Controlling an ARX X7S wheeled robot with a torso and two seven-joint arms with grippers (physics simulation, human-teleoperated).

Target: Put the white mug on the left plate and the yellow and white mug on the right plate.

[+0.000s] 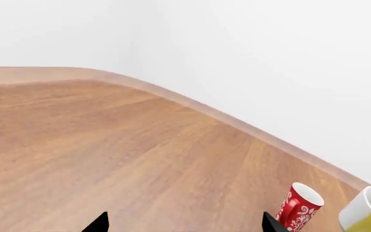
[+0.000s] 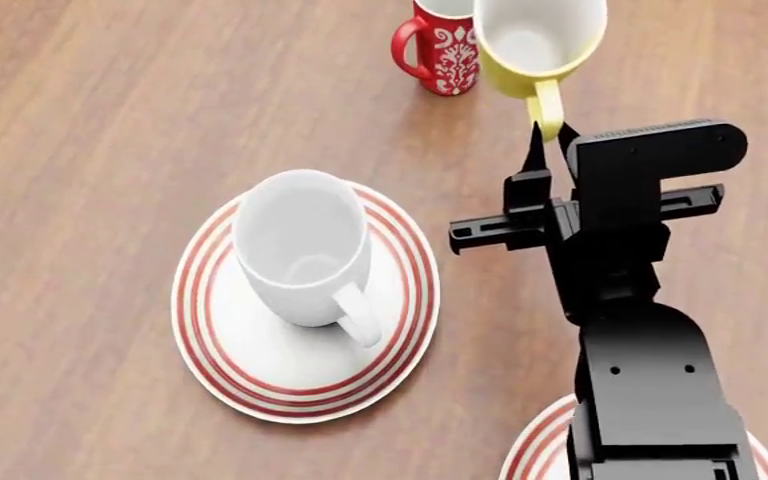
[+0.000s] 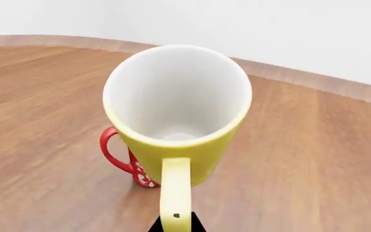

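The white mug [image 2: 301, 250] stands upright on the left plate [image 2: 231, 375], its handle towards me. The yellow and white mug [image 2: 539, 40] is at the far side, next to a red mug; from close behind, the yellow and white mug [image 3: 176, 111] fills the right wrist view. My right gripper [image 2: 548, 135] is shut on its yellow handle [image 3: 174, 188], one black fingertip on each side. I cannot tell whether this mug rests on the table. Only slivers of the right plate [image 2: 528, 455] show under my right arm. My left gripper [image 1: 185, 224] is open over bare wood, holding nothing, and does not show in the head view.
A red mug with a white floral pattern [image 2: 440, 45] stands just left of the yellow one, and the red mug [image 1: 298, 208] also appears in the left wrist view. The wooden table's far edge [image 1: 192, 104] meets a white wall.
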